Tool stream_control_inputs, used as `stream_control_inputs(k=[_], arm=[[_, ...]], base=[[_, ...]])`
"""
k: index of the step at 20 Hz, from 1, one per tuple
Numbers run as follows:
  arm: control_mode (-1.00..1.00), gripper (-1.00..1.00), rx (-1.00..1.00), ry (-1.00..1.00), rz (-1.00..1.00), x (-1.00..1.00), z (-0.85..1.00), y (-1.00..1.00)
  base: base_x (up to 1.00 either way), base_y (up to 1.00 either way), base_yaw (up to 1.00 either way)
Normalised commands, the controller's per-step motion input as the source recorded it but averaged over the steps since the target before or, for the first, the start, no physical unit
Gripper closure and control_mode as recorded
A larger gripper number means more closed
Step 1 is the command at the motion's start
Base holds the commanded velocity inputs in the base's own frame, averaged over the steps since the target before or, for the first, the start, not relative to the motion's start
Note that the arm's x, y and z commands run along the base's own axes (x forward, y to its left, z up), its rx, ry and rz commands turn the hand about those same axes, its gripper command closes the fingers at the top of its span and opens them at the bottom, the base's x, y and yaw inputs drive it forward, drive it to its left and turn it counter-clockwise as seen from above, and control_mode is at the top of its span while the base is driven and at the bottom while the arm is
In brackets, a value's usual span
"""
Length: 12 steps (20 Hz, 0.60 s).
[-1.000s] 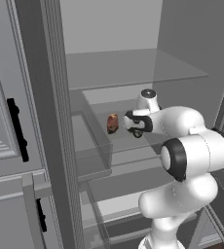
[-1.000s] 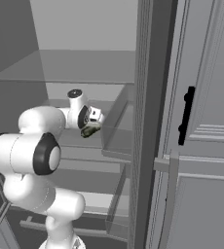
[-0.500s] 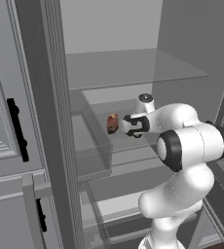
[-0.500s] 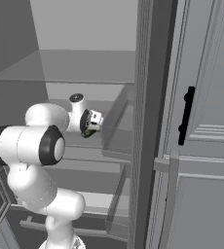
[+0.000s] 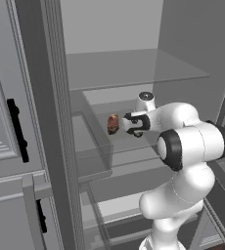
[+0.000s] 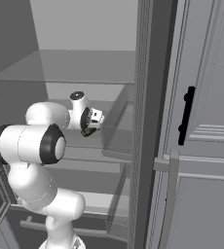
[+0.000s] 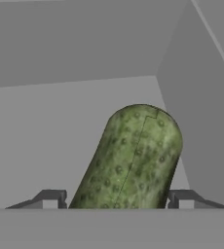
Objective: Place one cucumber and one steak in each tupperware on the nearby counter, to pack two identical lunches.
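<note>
My gripper (image 7: 116, 199) reaches into the open fridge, over a middle shelf (image 5: 134, 151). A green, bumpy cucumber (image 7: 131, 160) lies lengthwise between its two fingertips (image 7: 50, 198), which press against both of its sides. From the left base view the gripper (image 5: 130, 125) points left at a brown-red steak (image 5: 113, 123), which lies on the same shelf just beyond it. The right base view has the gripper (image 6: 97, 121) near the shelf's clear side wall, with the dark green cucumber (image 6: 88, 131) under it. The tupperware and the counter are out of view.
A glass shelf (image 5: 129, 66) spans the fridge above the hand. A clear bin wall (image 5: 97, 132) stands left of the steak. The fridge door frame (image 6: 150, 121) and a grey cabinet door with a black handle (image 6: 186, 116) close in on the right.
The jaws have come in from wide open onto the cucumber's sides. The hand has stayed over the same spot on the shelf, and the arm's elbow has shifted a little.
</note>
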Motion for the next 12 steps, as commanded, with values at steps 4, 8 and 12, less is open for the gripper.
stream_control_inputs(k=[4, 8, 12], arm=[[-1.0, 1.0, 0.0, 0.0, -0.01, -0.2, 0.0, -0.13], [-1.0, 1.0, 0.0, 0.0, 0.0, -0.85, -0.06, -0.21], [-1.0, 1.0, 0.0, 0.0, 0.0, -0.75, 0.0, -0.06]], base=[[0.0, 0.0, 0.0], [0.0, 0.0, 0.0], [0.0, 0.0, 0.0]])
